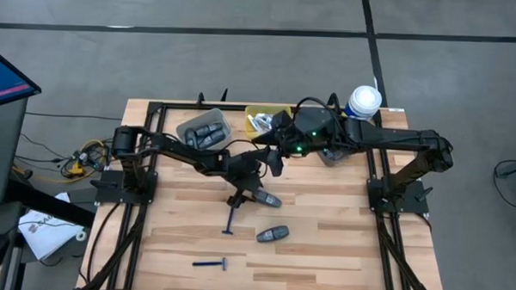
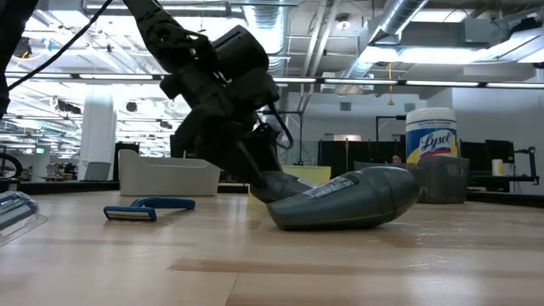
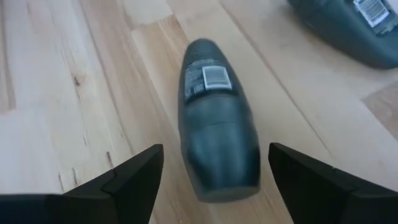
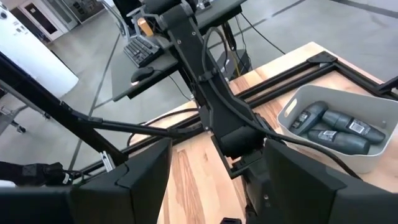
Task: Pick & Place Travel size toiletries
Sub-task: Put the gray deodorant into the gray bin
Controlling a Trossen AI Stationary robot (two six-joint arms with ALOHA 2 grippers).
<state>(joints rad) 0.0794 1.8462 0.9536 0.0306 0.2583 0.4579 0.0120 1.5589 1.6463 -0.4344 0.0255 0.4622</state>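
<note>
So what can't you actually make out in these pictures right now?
- High view: the yellow bin is half covered by the right arm, so its contents are unclear.
- Low view: the left hand hides most of the far pod.
- Left wrist view: the second pod is cut off by the edge.
- Low view: the razor at the edge is cropped.

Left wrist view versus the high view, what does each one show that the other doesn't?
Only the left wrist view shows the label on the pod clearly, and that the pod lies on the wood between the open fingers of the left claw, ungripped.

Only the high view shows the two razors, the grey bin of pods, the yellow bin, the wipes canister and the right claw near the yellow bin.

Both show that pod, the second pod nearby and the left claw.
</note>
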